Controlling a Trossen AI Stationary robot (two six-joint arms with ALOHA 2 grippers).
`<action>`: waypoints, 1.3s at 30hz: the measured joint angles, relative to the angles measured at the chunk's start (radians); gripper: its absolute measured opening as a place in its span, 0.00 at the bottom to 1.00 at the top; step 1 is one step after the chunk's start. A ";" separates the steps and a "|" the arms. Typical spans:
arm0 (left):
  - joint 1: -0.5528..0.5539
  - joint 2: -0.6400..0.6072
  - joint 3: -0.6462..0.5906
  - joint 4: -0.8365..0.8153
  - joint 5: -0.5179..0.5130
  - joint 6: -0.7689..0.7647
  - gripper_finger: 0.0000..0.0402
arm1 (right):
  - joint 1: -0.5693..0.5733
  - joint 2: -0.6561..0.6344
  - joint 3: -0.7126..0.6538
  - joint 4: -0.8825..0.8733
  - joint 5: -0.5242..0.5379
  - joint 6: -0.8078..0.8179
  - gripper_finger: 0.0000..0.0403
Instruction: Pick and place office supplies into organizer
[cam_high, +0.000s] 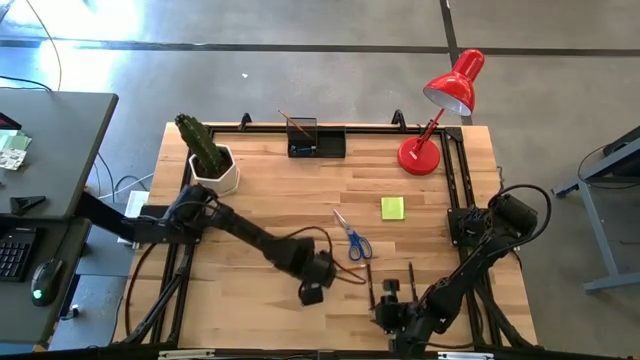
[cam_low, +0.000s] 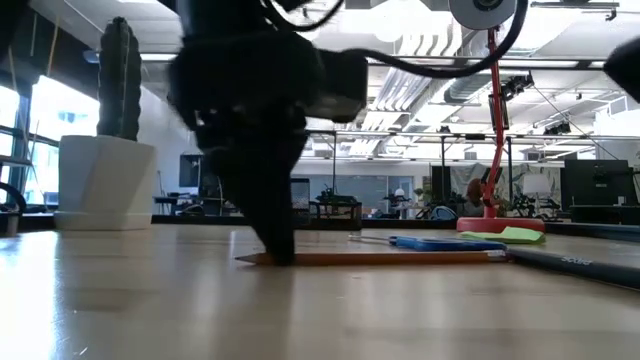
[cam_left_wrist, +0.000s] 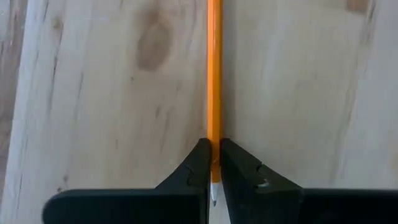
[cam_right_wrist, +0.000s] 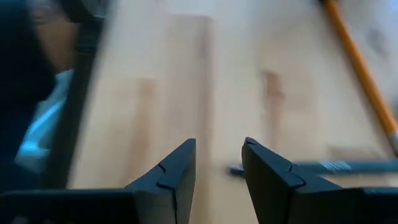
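Observation:
My left gripper (cam_high: 311, 293) (cam_low: 278, 255) stands near the table's near middle, fingers down, shut on an orange pencil (cam_high: 345, 280) (cam_low: 400, 257) (cam_left_wrist: 214, 68). The blue-handled scissors (cam_high: 352, 239) (cam_low: 445, 242) and the yellow-green sticky pad (cam_high: 392, 208) (cam_low: 515, 234) lie flat farther back. Two black pens (cam_high: 370, 287) (cam_high: 411, 275) lie between the arms. The black organizer (cam_high: 316, 138) sits at the far edge with a pencil slanting out of it. My right gripper (cam_high: 390, 308) (cam_right_wrist: 217, 163) is open over bare wood near a pen (cam_right_wrist: 323, 166). My left gripper pinches the pencil close to one end (cam_left_wrist: 214, 140), between its two fingers. It comes from above, pointing down, with a finger on each side of the shaft. A short tip (cam_left_wrist: 213, 191) sticks out past the fingers. The pencil lies level on the table.
A white pot with a green cactus (cam_high: 210, 155) (cam_low: 105, 150) stands at the far left, and a red desk lamp (cam_high: 435, 120) (cam_low: 495, 150) at the far right. Black rails (cam_high: 455, 190) run along the table's sides. Bare wood lies left of the left gripper.

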 joint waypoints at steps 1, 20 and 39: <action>0.010 0.000 -0.002 0.017 0.027 -0.002 0.03 | 0.000 -0.002 0.000 -0.032 0.016 0.044 0.31; 0.025 0.005 -0.004 0.319 0.301 0.050 0.06 | -0.102 -0.014 -0.042 -0.144 0.017 0.056 0.31; -0.089 -0.328 -0.305 0.354 -0.104 0.217 0.01 | -0.349 -0.046 0.067 -0.421 -0.330 -0.361 0.31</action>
